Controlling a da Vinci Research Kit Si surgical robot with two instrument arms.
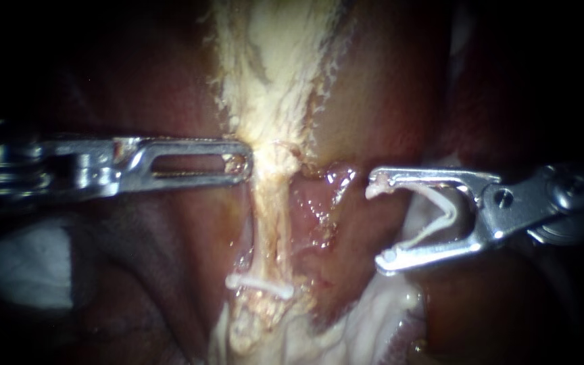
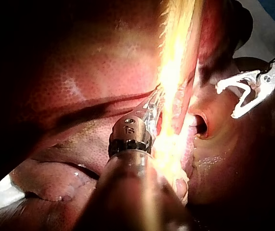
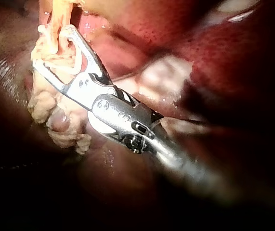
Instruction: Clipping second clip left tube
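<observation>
Right silver instrument [image 1: 381, 223], claw spread wide and holding only an open white V-shaped clip [image 1: 441, 209], sat clear of the pale yellow stringy tube [image 1: 268, 203]; it probably should straddle that fully, above the seated white straight clip [image 1: 259, 286], before squeezing.

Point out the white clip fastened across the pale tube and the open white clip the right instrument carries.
fastened white clip [image 1: 259, 286]: endoscope view, middle of its bar.
open white clip [image 1: 450, 215]: endoscope view, at its hinge bend.

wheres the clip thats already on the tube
Endoscope view: the white clip sits across the pale tube, low in the middle, below the left instrument's tip and left of the right instrument holding a loaded clip.
</observation>
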